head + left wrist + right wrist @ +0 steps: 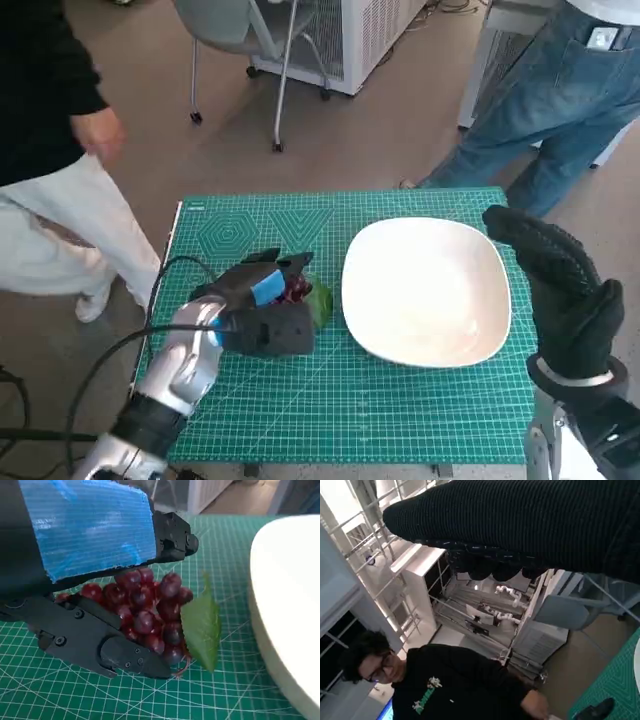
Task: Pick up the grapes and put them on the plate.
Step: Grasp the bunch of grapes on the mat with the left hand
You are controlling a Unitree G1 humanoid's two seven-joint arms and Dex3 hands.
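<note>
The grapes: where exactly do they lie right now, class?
In the head view the grapes lie on the green mat, left of the white plate, with the left robot hand open around them.

A table under a green mat (400, 420) is carrying 1 white plate (428, 290) and grapes (298, 290)

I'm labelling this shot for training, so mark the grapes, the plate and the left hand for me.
grapes (145, 610): left wrist view, middle of the dark red bunch.
plate (425, 290): head view, bare white centre.
left hand (262, 305): head view, its back, beside the blue tape.
</note>
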